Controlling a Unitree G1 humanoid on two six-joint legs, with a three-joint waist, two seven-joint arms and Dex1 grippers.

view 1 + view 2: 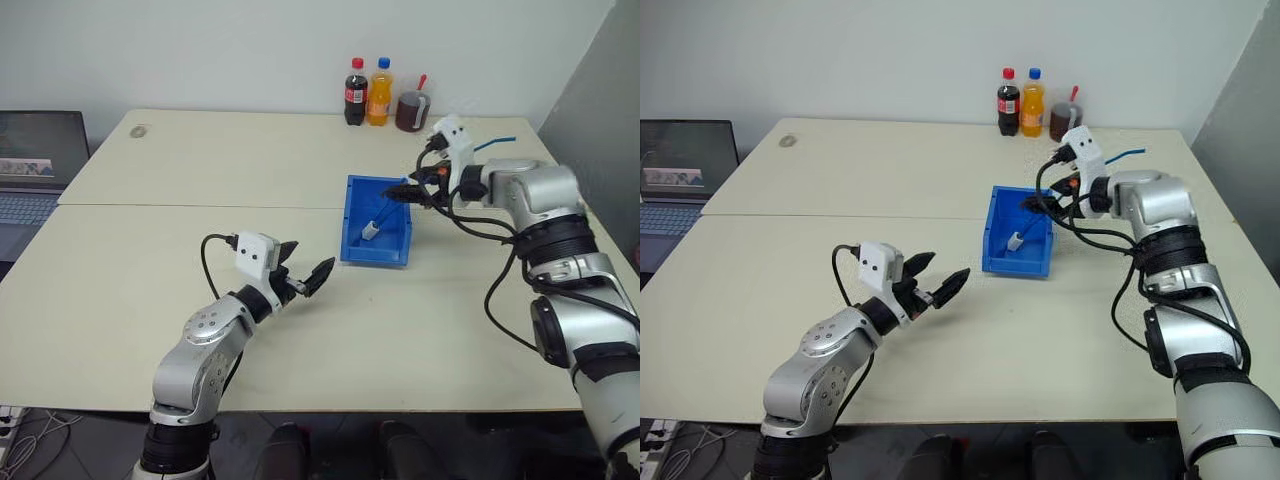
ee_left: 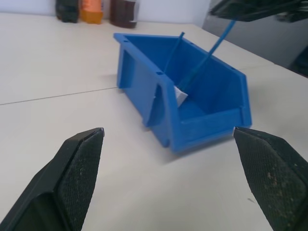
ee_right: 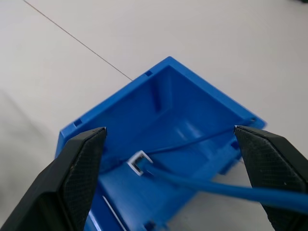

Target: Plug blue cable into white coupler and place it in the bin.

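Bin point(image 1: 352, 222) — bright blue, open-topped, upright on the tabletop point(image 1: 200, 160), right of centre; inside, white coupler point(image 3: 139, 162) lying on the bin floor, blue cable point(image 3: 216, 187) plugged into its socket and rising out over the rim toward the right arm, its far end trailing on the tabletop behind that arm; mating judged done, coupler judged delivered.

Right gripper point(image 3: 168, 168) — poised above the bin's opening, fingers point(image 3: 79, 168) spread wide, cable passing between them without visible contact; nothing pinched; looks like a release over the bin.

Left gripper point(image 1: 935, 280) — hovering over bare tabletop near the bin's near-left side, well apart from it, fingers point(image 2: 72, 168) spread wide and empty, aimed toward the bin.

Remaining, as judged — much of the cable's length hanging outside the bin; tucking it in possibly left, if the task demands it; otherwise only withdrawal of the arms.

Also present — bottles point(image 1: 366, 92) at the tabletop's far edge; laptop point(image 1: 35, 160) off to the left.
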